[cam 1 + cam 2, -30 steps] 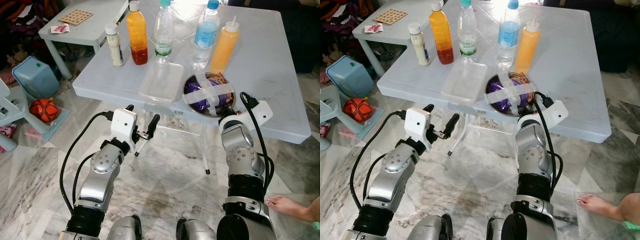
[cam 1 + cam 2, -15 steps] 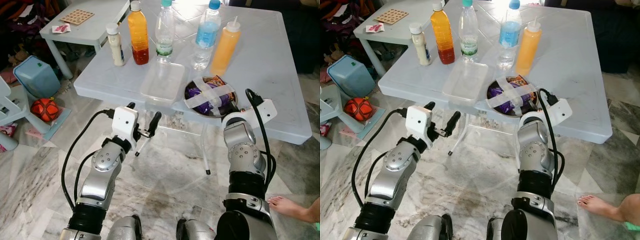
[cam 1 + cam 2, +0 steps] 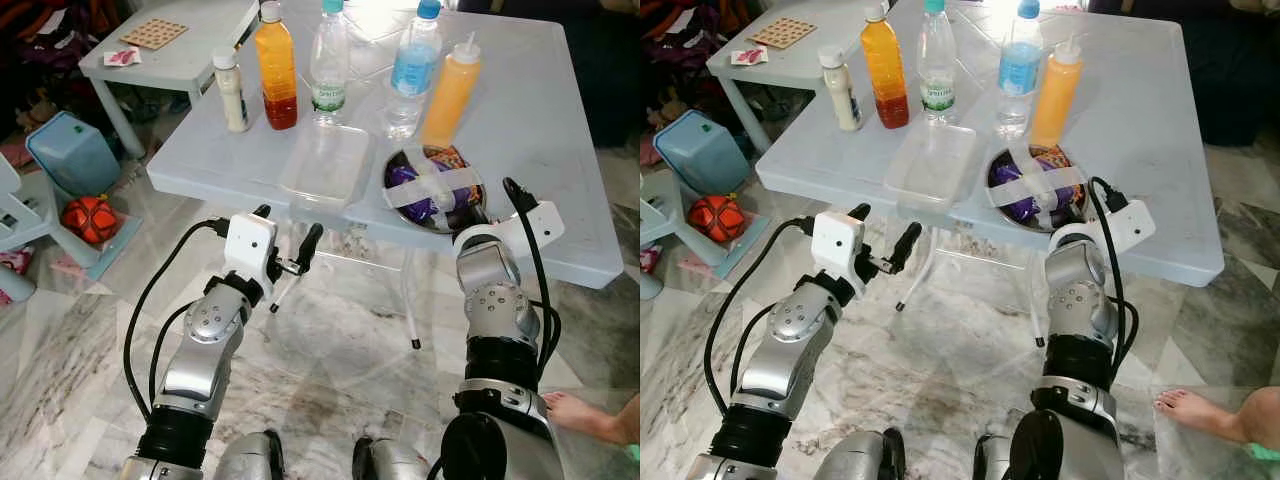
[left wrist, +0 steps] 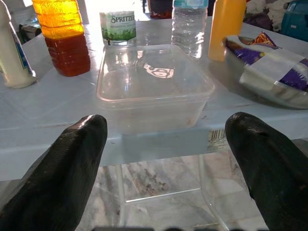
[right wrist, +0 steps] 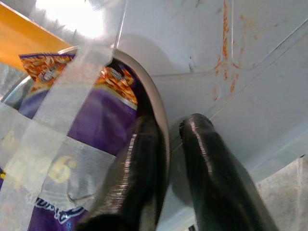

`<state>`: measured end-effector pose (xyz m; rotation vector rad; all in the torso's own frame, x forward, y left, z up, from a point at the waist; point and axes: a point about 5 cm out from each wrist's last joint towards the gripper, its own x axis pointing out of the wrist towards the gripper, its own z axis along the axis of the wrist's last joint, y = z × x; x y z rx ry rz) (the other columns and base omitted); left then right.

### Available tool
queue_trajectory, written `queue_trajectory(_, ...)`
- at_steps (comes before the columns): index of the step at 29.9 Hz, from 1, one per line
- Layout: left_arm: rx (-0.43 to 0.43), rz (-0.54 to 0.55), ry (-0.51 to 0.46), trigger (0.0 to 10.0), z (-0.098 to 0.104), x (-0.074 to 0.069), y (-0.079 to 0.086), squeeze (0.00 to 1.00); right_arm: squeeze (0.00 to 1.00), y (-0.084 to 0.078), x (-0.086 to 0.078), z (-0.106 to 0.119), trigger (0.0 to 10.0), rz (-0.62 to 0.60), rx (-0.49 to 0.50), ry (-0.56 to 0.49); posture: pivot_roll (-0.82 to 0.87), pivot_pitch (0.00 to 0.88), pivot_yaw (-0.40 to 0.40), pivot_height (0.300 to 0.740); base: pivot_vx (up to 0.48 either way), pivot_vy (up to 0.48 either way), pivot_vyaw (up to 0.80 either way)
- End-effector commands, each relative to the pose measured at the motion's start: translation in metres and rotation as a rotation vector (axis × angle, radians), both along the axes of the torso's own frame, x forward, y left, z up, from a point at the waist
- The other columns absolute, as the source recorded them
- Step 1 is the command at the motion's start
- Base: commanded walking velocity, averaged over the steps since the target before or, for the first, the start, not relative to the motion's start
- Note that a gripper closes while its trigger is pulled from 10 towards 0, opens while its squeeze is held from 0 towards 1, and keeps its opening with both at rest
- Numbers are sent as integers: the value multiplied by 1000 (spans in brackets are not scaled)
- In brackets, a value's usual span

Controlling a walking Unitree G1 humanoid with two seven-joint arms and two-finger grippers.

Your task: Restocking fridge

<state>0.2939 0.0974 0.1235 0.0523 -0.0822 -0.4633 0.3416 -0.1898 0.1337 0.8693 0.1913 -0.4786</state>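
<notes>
The robot's right arm reaches up to the near edge of the pale plastic table (image 3: 560, 120), where the right gripper (image 5: 166, 159) is open astride the rim of a metal bowl (image 3: 478, 212), one finger inside the rim and one outside. The bowl holds purple snack packets (image 5: 101, 125) strapped under crossed strips of tape (image 3: 432, 183). The left arm is bent below the table edge, the left gripper (image 4: 166, 159) with fingers spread wide, a clear plastic container (image 4: 154, 86) resting on the table just beyond and between the fingertips.
</notes>
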Motion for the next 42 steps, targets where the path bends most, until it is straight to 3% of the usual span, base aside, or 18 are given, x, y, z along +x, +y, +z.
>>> queue_trajectory(1,10,2,3,10000,-1,0,1,0,1000,3,-1,-12,10000,32,13,67,45,112,34,740,0,0,0)
queue_trajectory(12,17,3,-2,10000,1,3,3,0,1000,-3,5,-7,10000,56,9,50,43,106,38,740,0,0,0)
queue_trajectory(13,16,1,-2,10000,0,3,3,0,824,-3,7,-5,10000,62,13,46,43,104,38,740,0,0,0)
queue_trajectory(16,17,0,-1,10000,0,3,2,0,804,-3,10,-4,10000,87,8,57,45,103,38,740,0,0,0)
queue_trajectory(17,18,0,0,10000,0,3,2,0,455,0,11,-6,10000,137,-25,90,46,103,38,740,0,0,0)
queue_trajectory(18,18,0,0,10000,0,3,3,0,455,1,12,-7,10000,165,-49,112,46,103,38,740,0,0,0)
queue_trajectory(20,20,1,0,10000,0,3,3,0,110,4,12,-11,10000,195,-55,153,48,102,38,740,0,0,0)
queue_trajectory(21,22,1,1,10000,0,4,3,0,0,5,12,-13,10000,207,-33,161,51,101,37,740,0,0,0)
queue_trajectory(26,26,6,3,10000,1,4,5,0,0,8,14,-13,10000,210,64,150,54,102,38,740,0,0,0)
queue_trajectory(29,28,8,4,10000,0,4,6,0,0,9,14,-15,9255,217,79,175,55,104,38,740,0,0,0)
queue_trajectory(31,29,8,4,10000,0,4,6,0,0,12,11,-23,9569,242,128,277,54,103,37,740,0,0,0)
queue_trajectory(38,28,9,6,10000,1,4,6,0,0,11,13,-19,10000,212,203,251,54,108,40,740,0,0,0)
queue_trajectory(39,29,8,7,10000,0,4,6,0,0,12,14,-17,3608,211,204,248,53,110,41,740,0,0,0)
queue_trajectory(40,29,7,8,10000,0,4,6,0,0,13,14,-16,0,215,208,244,53,110,41,740,0,0,0)
queue_trajectory(42,29,6,10,10000,0,4,6,0,0,17,13,-16,0,227,196,252,50,112,41,740,0,0,0)
